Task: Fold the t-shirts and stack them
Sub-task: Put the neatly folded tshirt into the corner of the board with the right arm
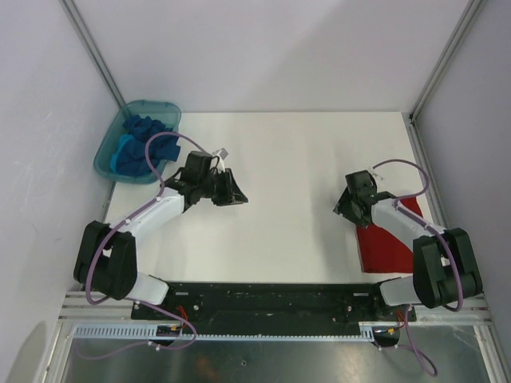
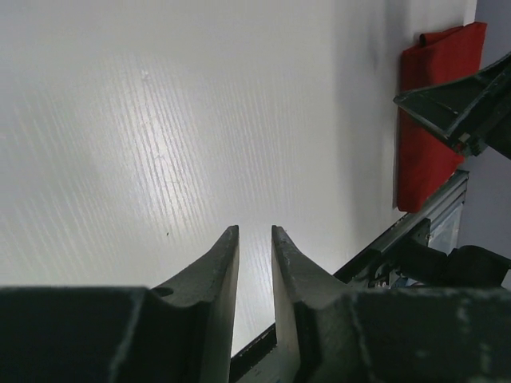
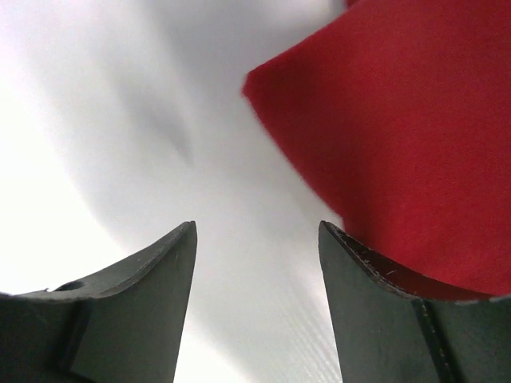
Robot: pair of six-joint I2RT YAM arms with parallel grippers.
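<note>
Left gripper (image 2: 255, 231) jaws slightly apart, empty, over table (image 1: 295, 152) — right gripper (image 3: 257, 227) wide apart, empty, at edge of folded red shirt (image 1: 390, 243). Blue shirts (image 1: 137, 144) — 2 shades — bunched in teal tub (image 1: 106, 155).

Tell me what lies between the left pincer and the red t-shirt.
Bare white table, then the open right pincer at the edge of the red t-shirt; nothing else. The top external view shows it.

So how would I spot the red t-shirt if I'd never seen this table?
Look at the white table, then its near right corner, by the right arm. The red t-shirt lies there, folded flat. It is the only red thing; the blue shirts sit bunched in the teal tub at the far left.
</note>
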